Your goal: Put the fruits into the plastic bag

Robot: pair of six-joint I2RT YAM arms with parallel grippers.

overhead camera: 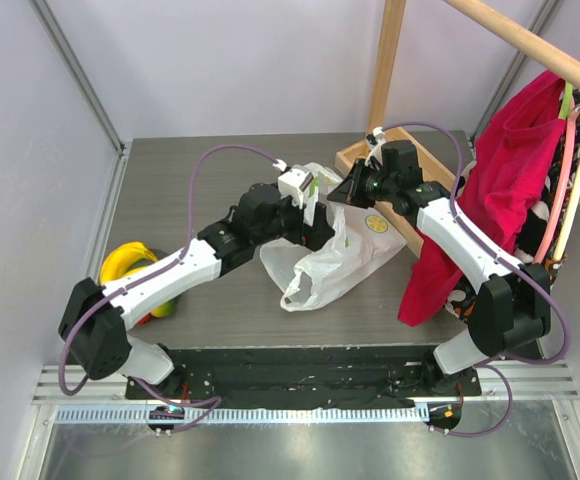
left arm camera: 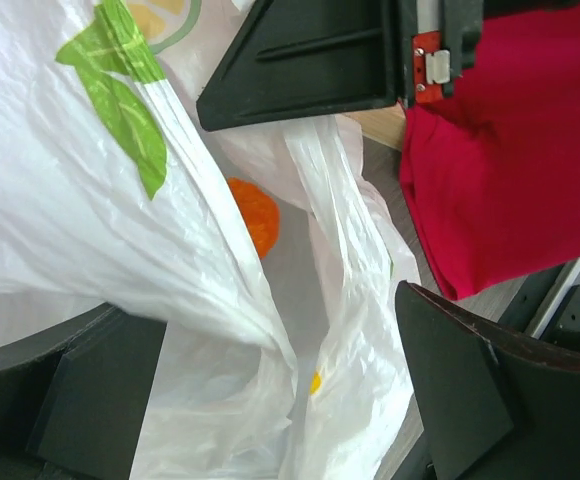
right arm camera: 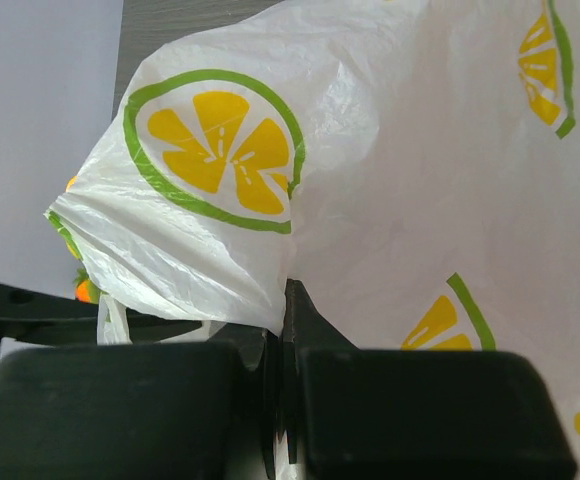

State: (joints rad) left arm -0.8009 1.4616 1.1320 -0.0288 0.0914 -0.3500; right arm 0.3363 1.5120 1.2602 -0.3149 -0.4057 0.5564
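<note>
The white plastic bag with lemon prints lies mid-table, its top edge lifted. My right gripper is shut on the bag's edge, with the printed film spread in front of it. My left gripper is open and wide apart at the bag's mouth, with bag film between the jaws. An orange fruit shows inside the bag. The yellow banana bunch and a green and red fruit lie at the left, partly hidden under my left arm.
A red cloth hangs from a wooden rack at the right, close to my right arm; it also shows in the left wrist view. A wooden box stands behind the bag.
</note>
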